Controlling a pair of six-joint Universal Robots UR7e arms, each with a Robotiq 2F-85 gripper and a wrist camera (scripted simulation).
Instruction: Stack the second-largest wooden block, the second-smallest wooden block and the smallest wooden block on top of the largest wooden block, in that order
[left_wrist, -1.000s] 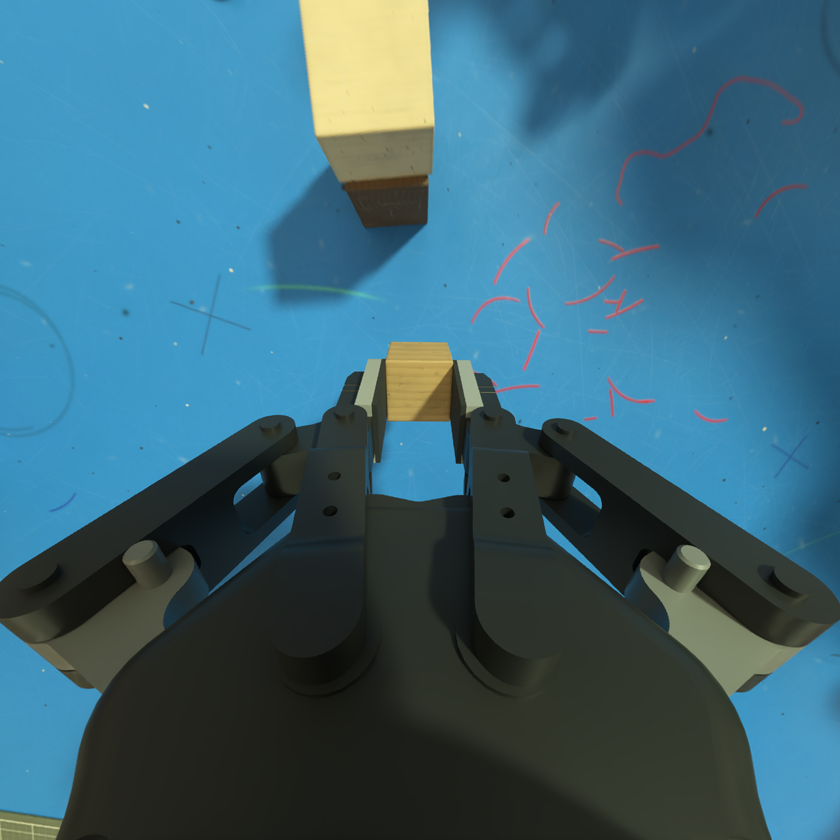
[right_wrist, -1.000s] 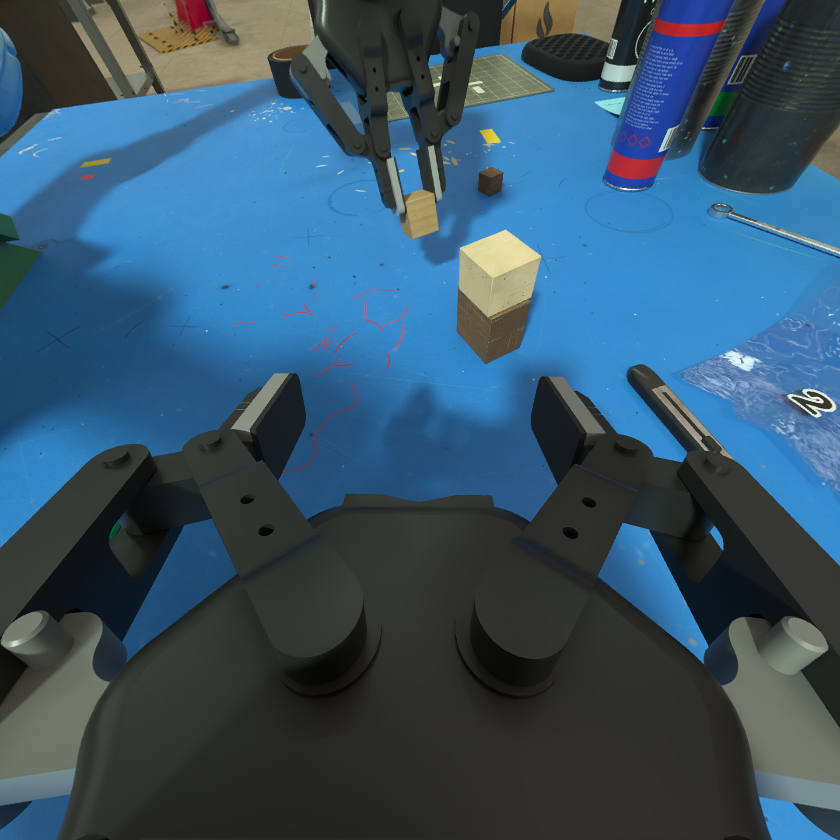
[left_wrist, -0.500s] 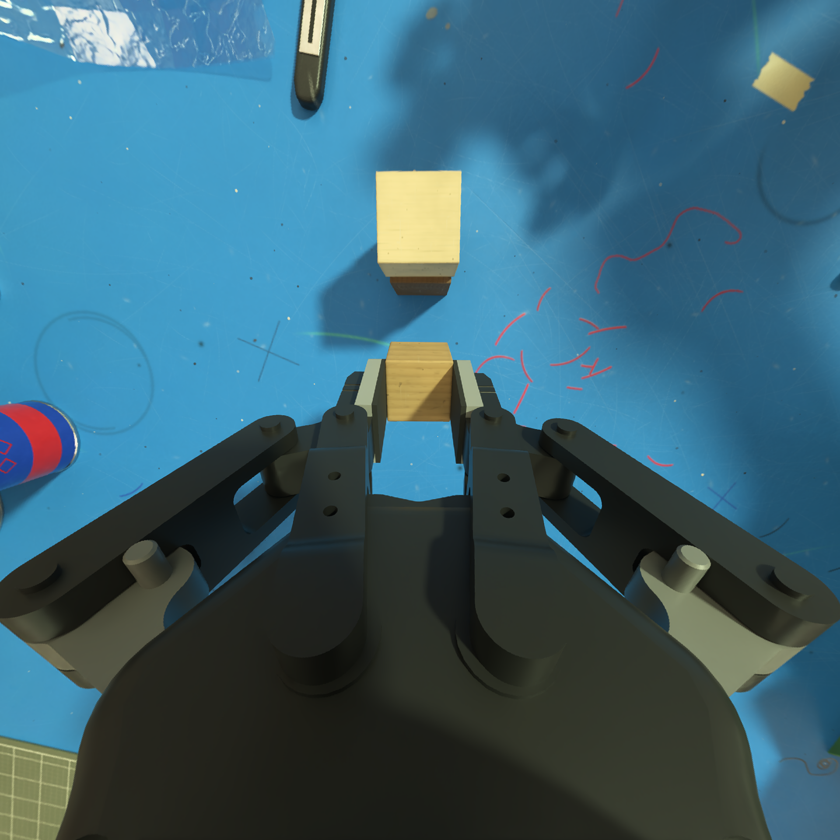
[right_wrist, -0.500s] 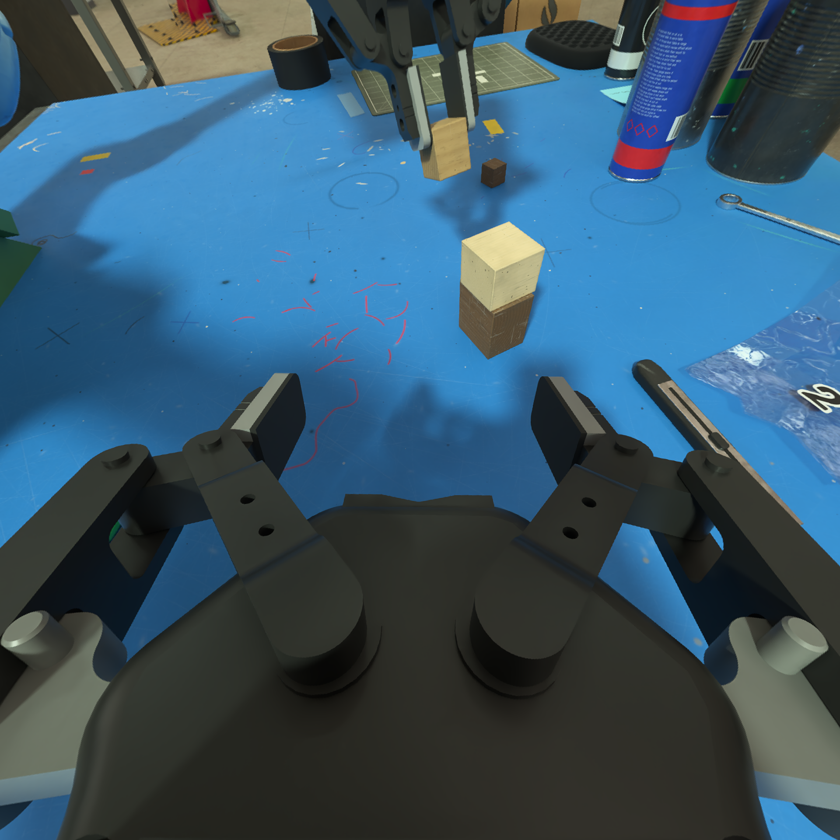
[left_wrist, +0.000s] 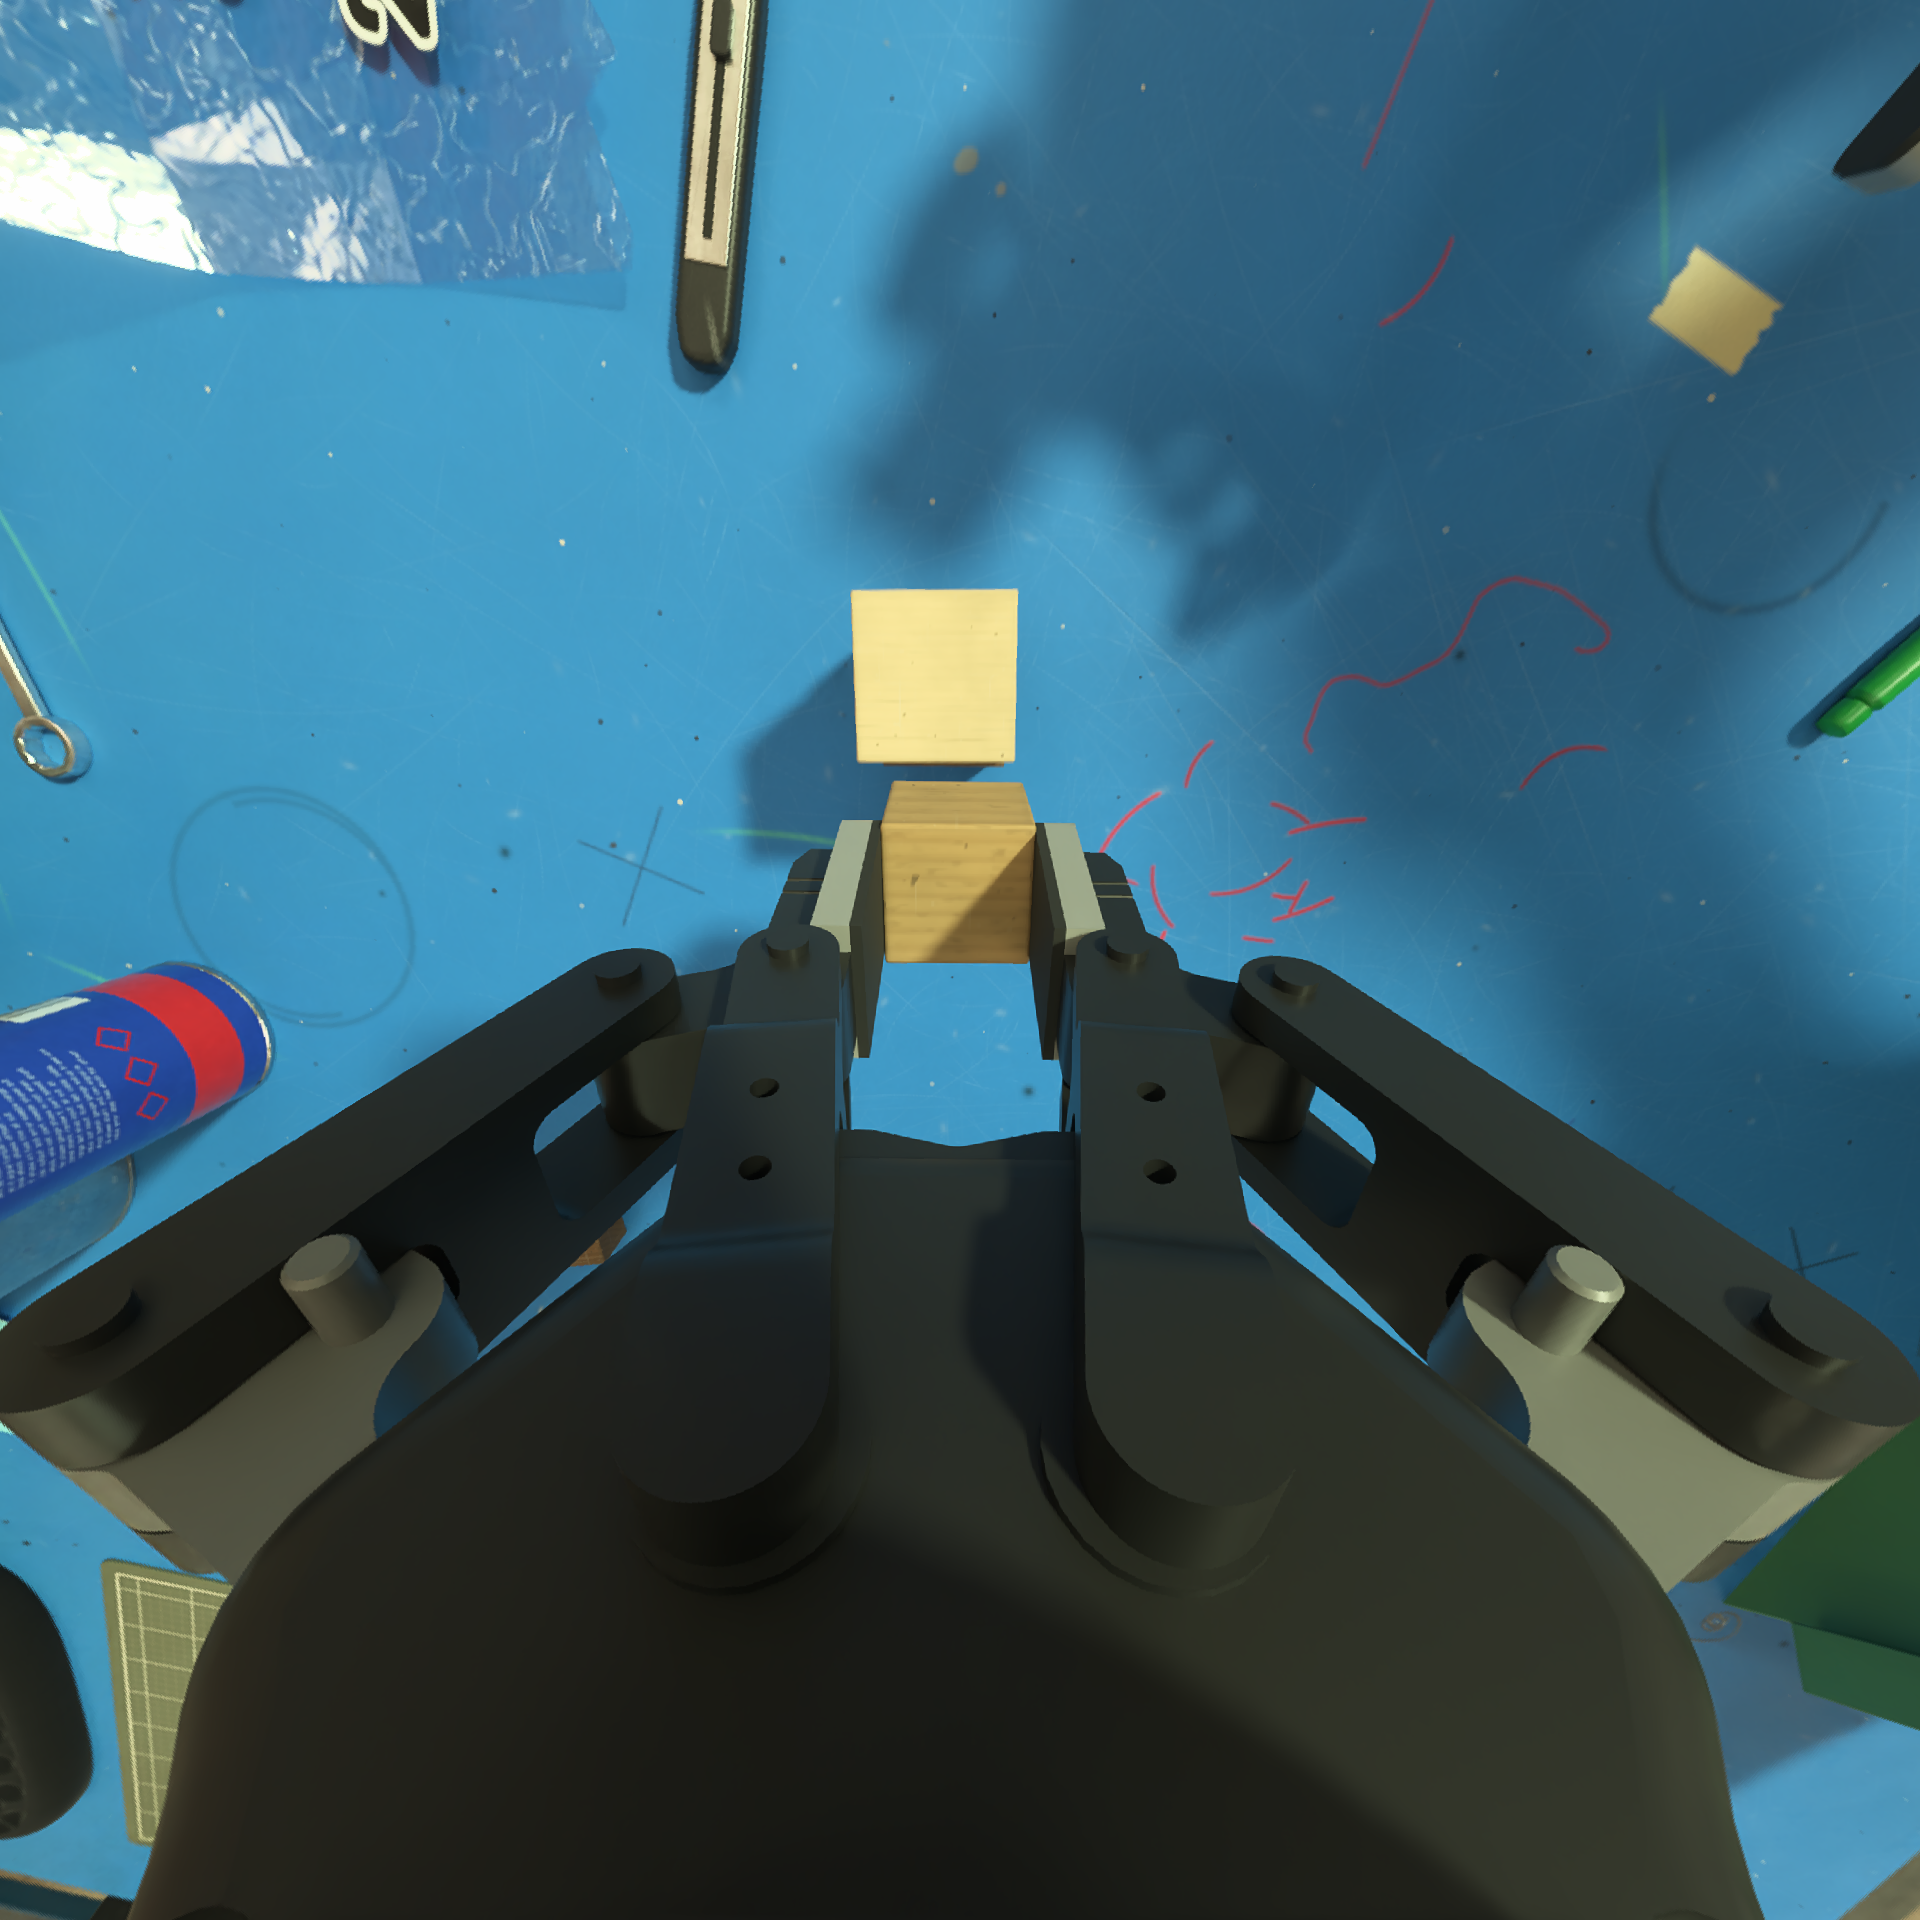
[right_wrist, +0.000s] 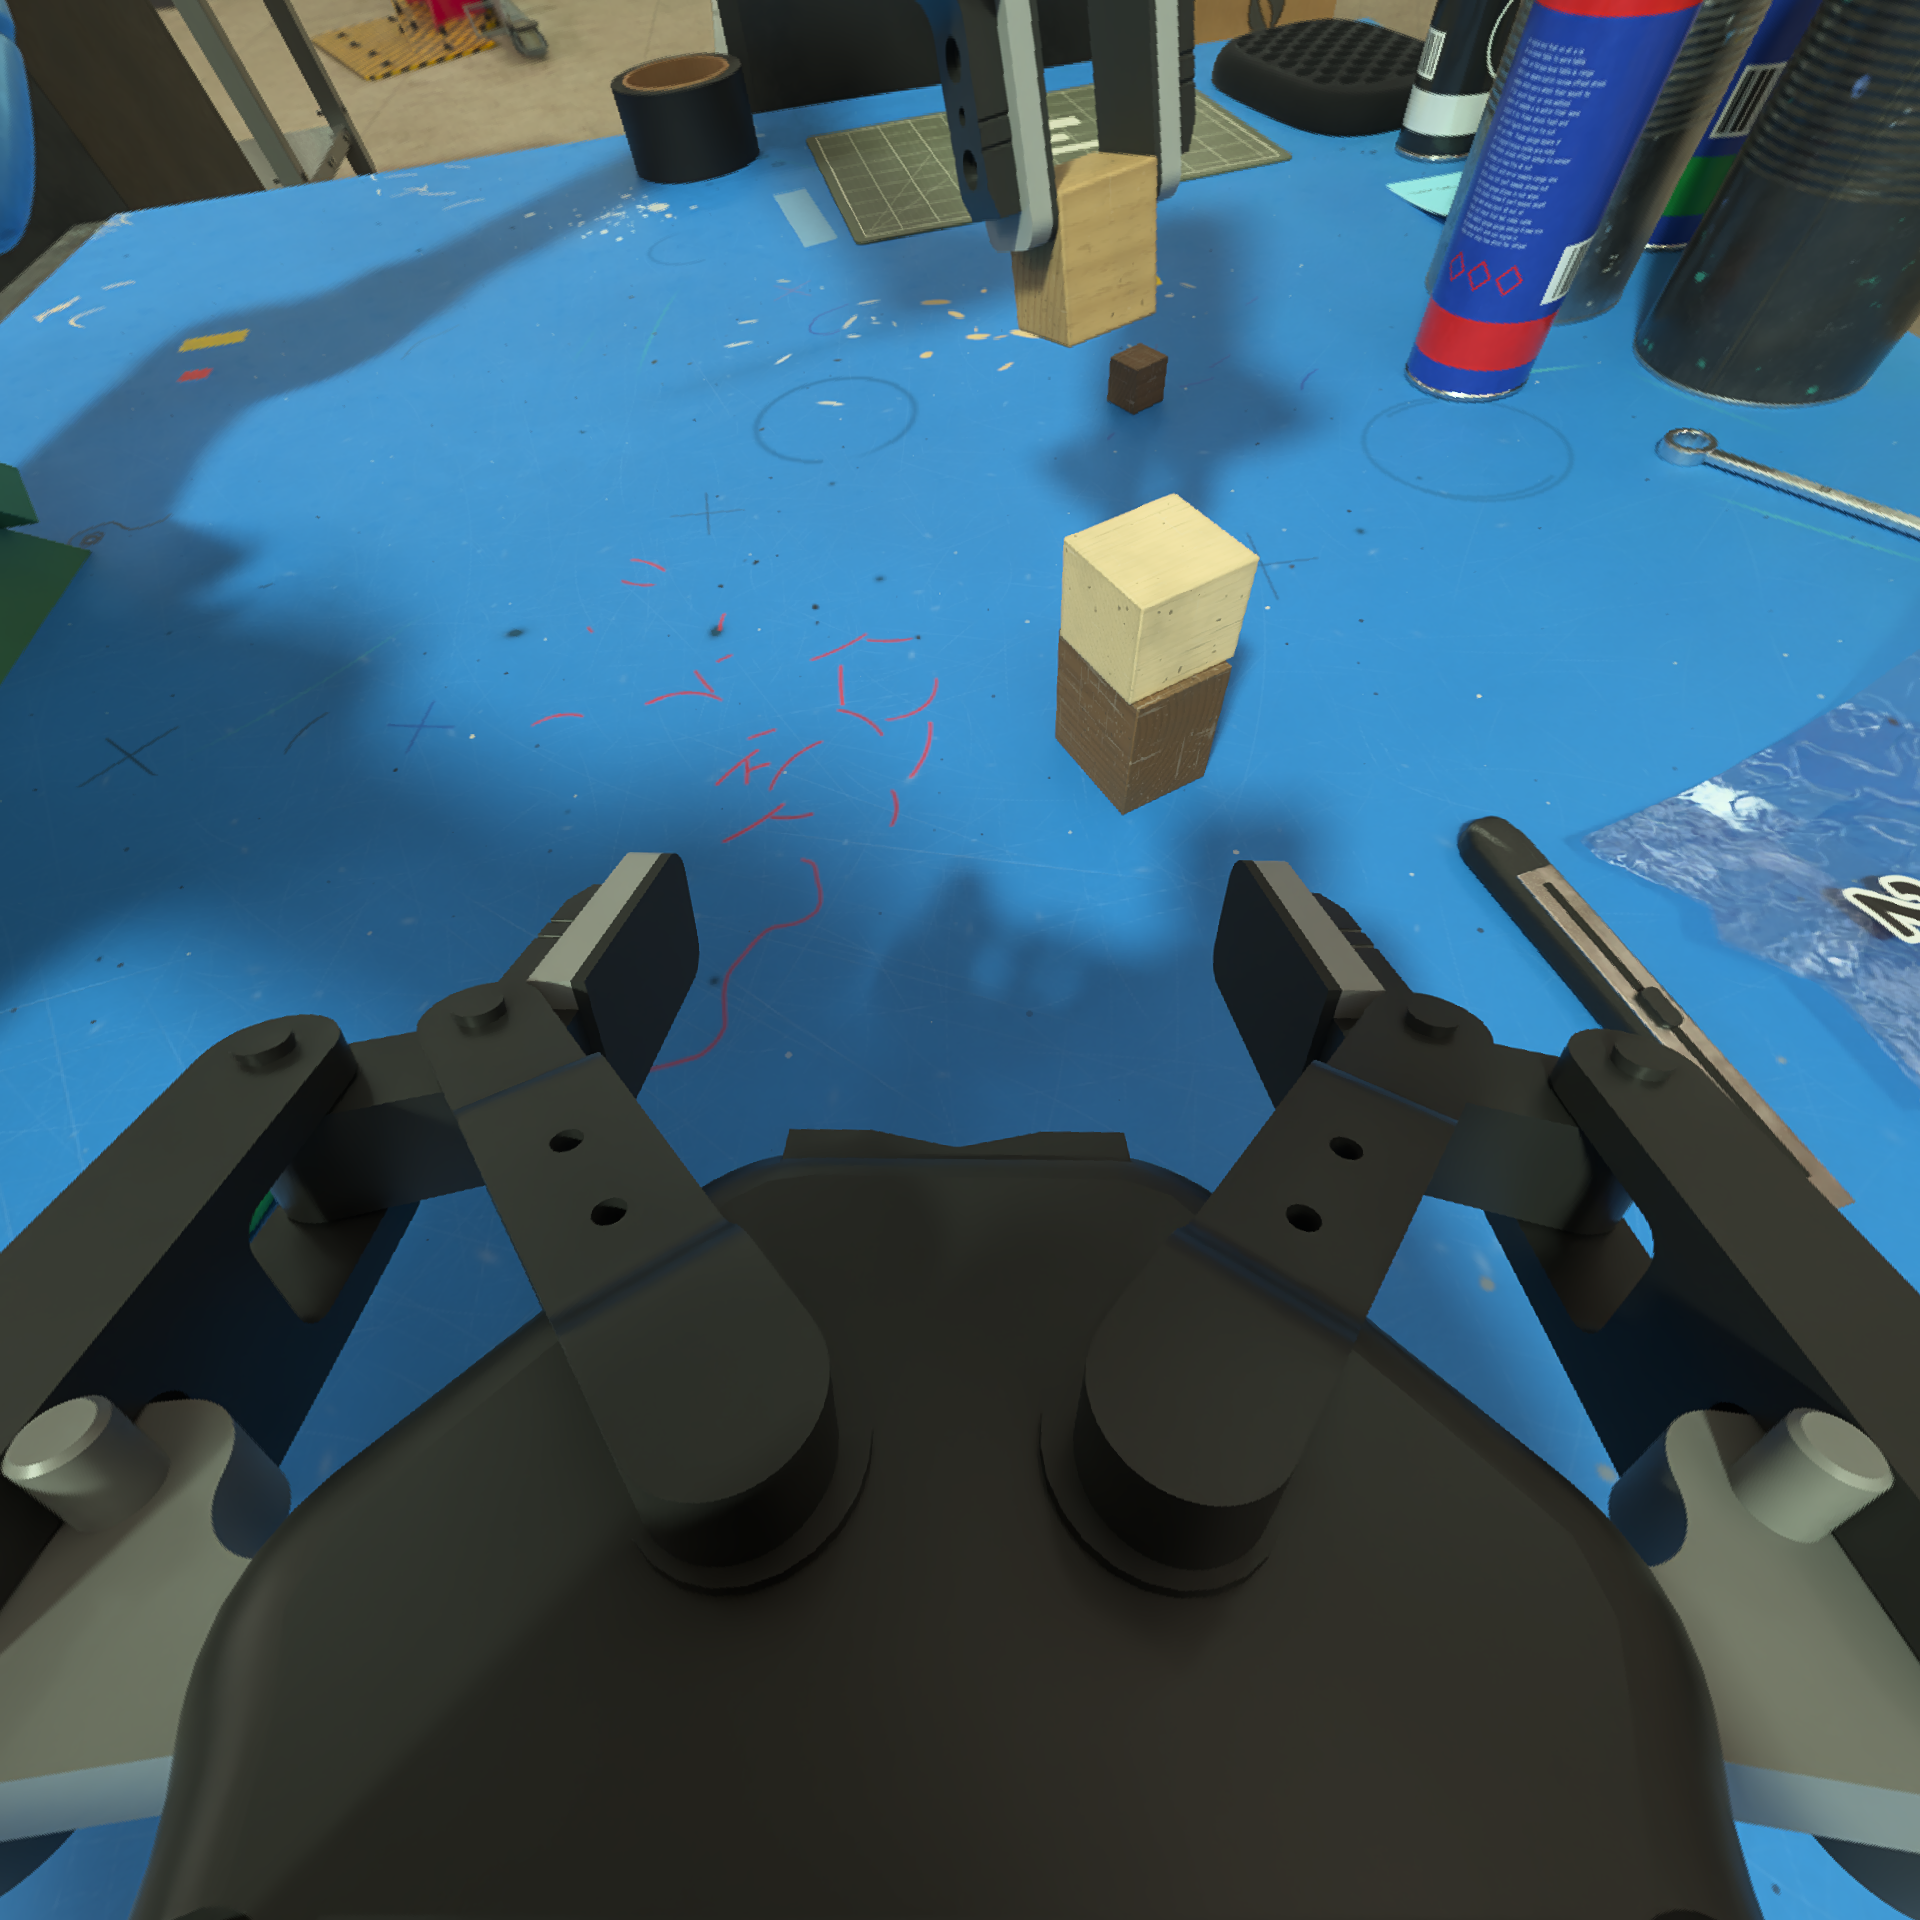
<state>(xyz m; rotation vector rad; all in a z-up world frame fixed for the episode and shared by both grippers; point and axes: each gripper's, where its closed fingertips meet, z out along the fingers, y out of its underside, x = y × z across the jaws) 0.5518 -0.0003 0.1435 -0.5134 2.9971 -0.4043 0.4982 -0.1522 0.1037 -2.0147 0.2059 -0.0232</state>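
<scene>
My left gripper (left_wrist: 958, 883) is shut on a tan wooden block (left_wrist: 958, 873) and holds it high above the table. In the right wrist view the same tan block (right_wrist: 1091, 249) hangs in that gripper above and behind the stack. A pale block (right_wrist: 1155, 592) sits on a dark brown block (right_wrist: 1138, 732) in mid-table. From above, the pale block (left_wrist: 933, 673) hides the brown one. A tiny dark brown cube (right_wrist: 1137, 376) lies behind the stack. My right gripper (right_wrist: 956, 940) is open and empty, in front of the stack.
A blue and red spray can (right_wrist: 1507, 208) and dark cylinders (right_wrist: 1797, 197) stand at the back right. A wrench (right_wrist: 1787, 483), a utility knife (right_wrist: 1621, 977) and a plastic bag (right_wrist: 1787, 842) lie on the right. A tape roll (right_wrist: 681, 114) and a cutting mat (right_wrist: 904, 171) are at the back.
My left gripper has risen with the tan block and moved toward the stack, which now shows smaller and almost directly below. The right gripper has moved only slightly.
</scene>
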